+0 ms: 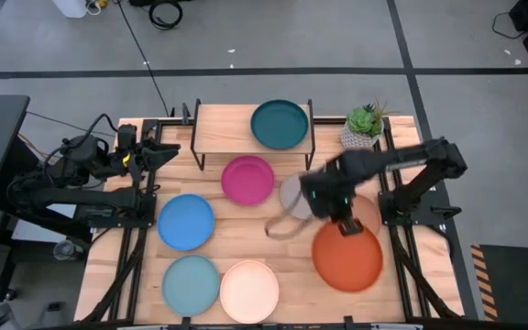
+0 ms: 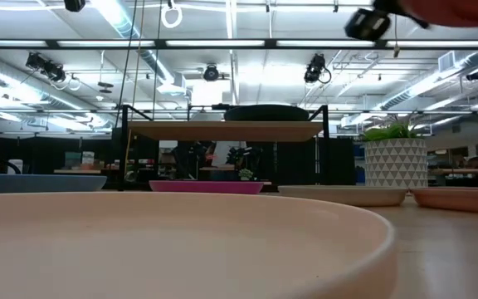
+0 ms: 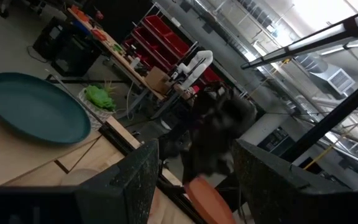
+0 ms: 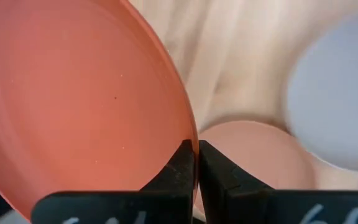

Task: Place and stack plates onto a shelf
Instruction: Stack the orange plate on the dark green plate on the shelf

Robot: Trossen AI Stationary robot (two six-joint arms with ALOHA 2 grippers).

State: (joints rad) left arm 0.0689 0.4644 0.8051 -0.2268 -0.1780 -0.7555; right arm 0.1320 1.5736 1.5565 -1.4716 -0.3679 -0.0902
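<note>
**One plate lifted, one already shelved**

One orange plate (image 4: 73,106) is pinched at its rim by the right end effector (image 4: 197,163), whose fingers are closed almost fully on the thin edge. The plate is seen in the high view hanging just in front of that end effector, above the right front part of the table (image 1: 282,252), with the tan plate (image 4: 253,162) lying beneath it and the grey plate (image 4: 337,93) just beside.

For the step to go well, the rim grip should be kept firm and the plate held level while it is carried over the magenta plate (image 1: 247,179) towards the shelf (image 1: 223,128). It should be lowered either onto the bare left half of the board or squarely onto the teal plate (image 1: 280,124) on the right half; the black legs and the potted plant (image 1: 365,124) should be cleared.

The left end effector (image 1: 159,154) waits at the table's left rear edge, its fingers apart and empty.
</note>
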